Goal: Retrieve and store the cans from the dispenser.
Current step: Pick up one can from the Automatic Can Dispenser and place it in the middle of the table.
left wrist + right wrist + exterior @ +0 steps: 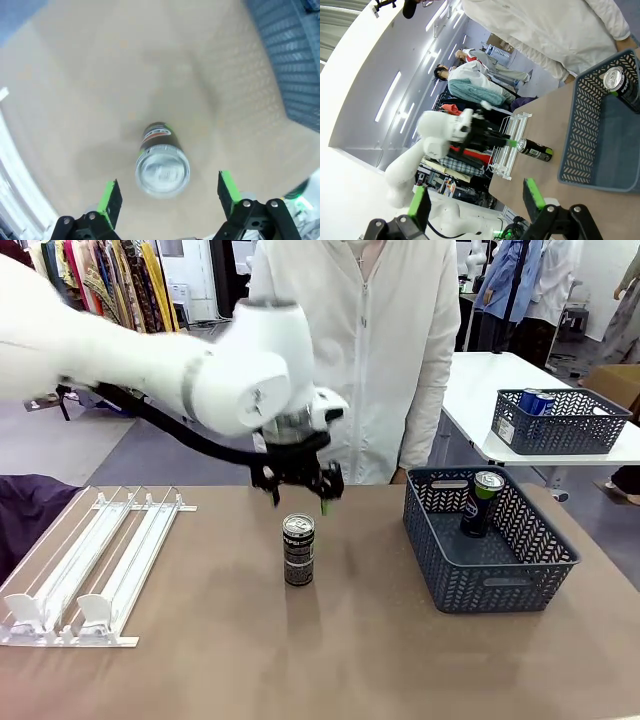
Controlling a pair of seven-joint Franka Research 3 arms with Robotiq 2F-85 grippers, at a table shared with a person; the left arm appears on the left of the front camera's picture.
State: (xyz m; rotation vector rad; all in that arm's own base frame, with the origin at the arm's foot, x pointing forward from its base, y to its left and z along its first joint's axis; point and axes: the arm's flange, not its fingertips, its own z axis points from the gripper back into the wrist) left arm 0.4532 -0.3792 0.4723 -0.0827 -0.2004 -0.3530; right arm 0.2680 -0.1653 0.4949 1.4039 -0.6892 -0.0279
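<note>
Dark can [298,550] stands upright mid-table, well left of the grey basket [520,570] holding another can [481,504]; the left arm reaches in from the left, its gripper [300,487] just above, jaws spread wide, clear of the can; the white dispenser [90,570] lies on the tan table [300,660]; the right gripper [476,200] gapes empty.

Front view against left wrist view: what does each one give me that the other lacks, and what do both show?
Front view alone: most of the dispenser, a person in white behind the table, and a can leaning in the basket. Left wrist view alone: the standing can's silver top from above, between the left gripper and its spread green pads. Shared: the dark can upright on the table, ungripped, with the basket beside it.
</note>
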